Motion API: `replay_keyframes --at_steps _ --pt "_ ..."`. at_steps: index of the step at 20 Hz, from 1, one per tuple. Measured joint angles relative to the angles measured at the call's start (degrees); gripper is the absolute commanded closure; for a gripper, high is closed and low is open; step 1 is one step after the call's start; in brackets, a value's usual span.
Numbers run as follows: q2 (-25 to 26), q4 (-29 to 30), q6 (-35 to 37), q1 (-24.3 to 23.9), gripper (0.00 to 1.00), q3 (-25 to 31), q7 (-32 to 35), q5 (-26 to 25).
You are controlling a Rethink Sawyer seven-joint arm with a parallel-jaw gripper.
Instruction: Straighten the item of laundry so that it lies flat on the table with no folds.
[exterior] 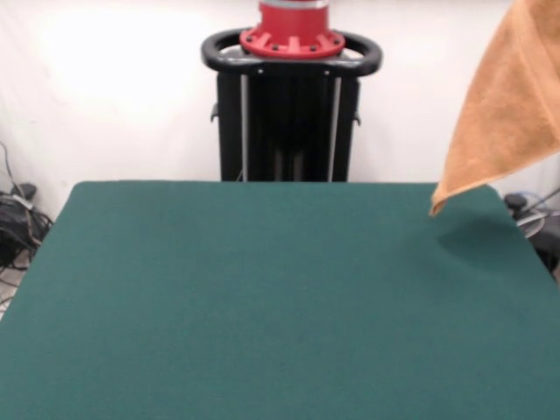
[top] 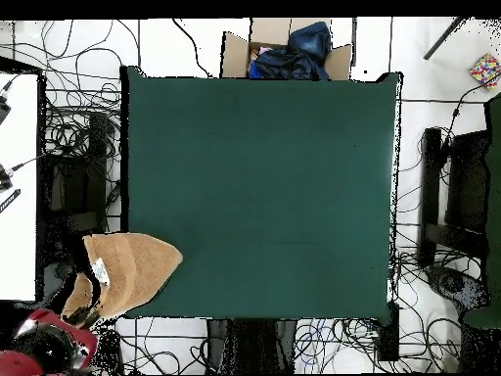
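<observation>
The item of laundry point(exterior: 512, 109), an orange-tan towel, hangs in the air at the upper right of the front view. Its lowest corner dangles just above the far right corner of the green table point(exterior: 262, 297) and casts a shadow there. From above, the towel point(top: 132, 269) shows over the table's point(top: 264, 186) lower left corner, bunched into folds, with a small white label showing. My gripper point(top: 82, 302) sits at the towel's lower left end, below the red arm head point(top: 44, 345), shut on the cloth. The front view does not show the gripper.
The robot's black pedestal point(exterior: 289, 114) stands behind the table's far edge. A cardboard box with dark blue cloth point(top: 289, 51) sits past the table's top edge in the overhead view. Cables point(top: 83, 147) cover the floor around the table, and a white desk point(top: 18, 186) stands at the left.
</observation>
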Motion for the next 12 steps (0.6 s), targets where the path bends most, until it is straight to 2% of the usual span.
replay_keyframes --at_steps 12 --pt "0.6 0.5 -4.3 -6.3 1.0 0.0 0.0 0.0"
